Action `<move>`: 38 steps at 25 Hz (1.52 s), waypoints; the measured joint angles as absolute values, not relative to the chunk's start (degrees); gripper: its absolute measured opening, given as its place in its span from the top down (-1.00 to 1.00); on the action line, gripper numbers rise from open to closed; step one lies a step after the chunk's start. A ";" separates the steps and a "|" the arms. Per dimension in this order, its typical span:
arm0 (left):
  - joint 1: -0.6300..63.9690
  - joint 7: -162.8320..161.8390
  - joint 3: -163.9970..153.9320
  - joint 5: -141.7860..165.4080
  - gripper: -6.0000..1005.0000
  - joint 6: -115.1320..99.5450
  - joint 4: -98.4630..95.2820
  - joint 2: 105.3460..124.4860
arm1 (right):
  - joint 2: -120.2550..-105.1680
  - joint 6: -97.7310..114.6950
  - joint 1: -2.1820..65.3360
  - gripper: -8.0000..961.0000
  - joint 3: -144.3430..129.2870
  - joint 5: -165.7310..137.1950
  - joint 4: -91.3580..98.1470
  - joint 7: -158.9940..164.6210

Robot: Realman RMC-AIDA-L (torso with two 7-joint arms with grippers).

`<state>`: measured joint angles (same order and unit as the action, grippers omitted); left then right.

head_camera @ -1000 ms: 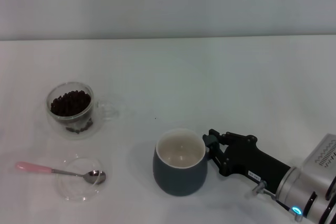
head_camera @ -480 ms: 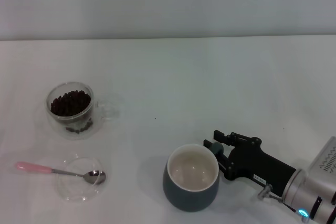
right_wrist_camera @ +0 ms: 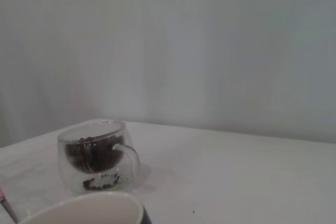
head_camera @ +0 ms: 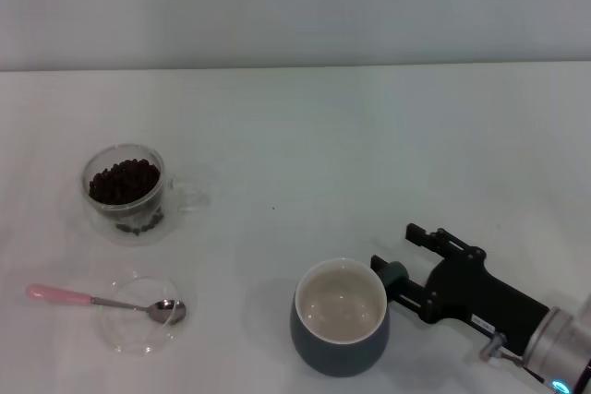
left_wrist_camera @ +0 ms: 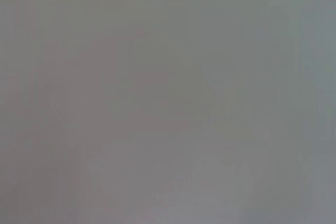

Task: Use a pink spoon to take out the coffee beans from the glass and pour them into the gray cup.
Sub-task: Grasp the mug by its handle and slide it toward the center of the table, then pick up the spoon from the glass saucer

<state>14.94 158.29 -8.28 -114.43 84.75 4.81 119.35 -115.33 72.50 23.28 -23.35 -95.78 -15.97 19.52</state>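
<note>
Nearby, on the white table point(head_camera: 369, 136), the right gripper point(head_camera: 399, 258) sits beside the gray cup point(head_camera: 340, 329), its fingers spread around the cup's handle point(head_camera: 395, 274), seemingly not squeezing it. Well apart to the left stands the glass point(head_camera: 126, 193) holding coffee beans point(head_camera: 123, 180). Nearer the front, the pink spoon point(head_camera: 102, 301) rests with its bowl in a clear dish point(head_camera: 138, 315). No left gripper shows; its wrist view is blank gray.

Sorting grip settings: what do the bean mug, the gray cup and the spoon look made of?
The clear double-walled mug looks like smooth glass: the dark beans show through. The rounded gray-blue cup looks like glazed ceramic, cream inside. The spoon has a shiny, likely metal bowl and a matte pink handle, material unclear.
</note>
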 joint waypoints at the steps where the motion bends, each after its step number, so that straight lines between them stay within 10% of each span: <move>1: 14.94 158.29 -8.28 -114.43 -0.52 84.83 4.81 119.35 | -115.27 72.81 22.89 -0.29 -23.53 -95.81 -15.70 19.60; 10: 15.18 158.29 -8.26 -114.43 -0.52 85.66 5.54 119.35 | -115.07 73.58 20.78 -0.66 -24.59 -95.80 -12.43 22.71; 38: 15.44 158.29 -8.17 -114.79 -0.51 86.43 5.63 119.35 | -114.33 82.03 14.35 -0.65 -34.40 -96.41 2.85 40.89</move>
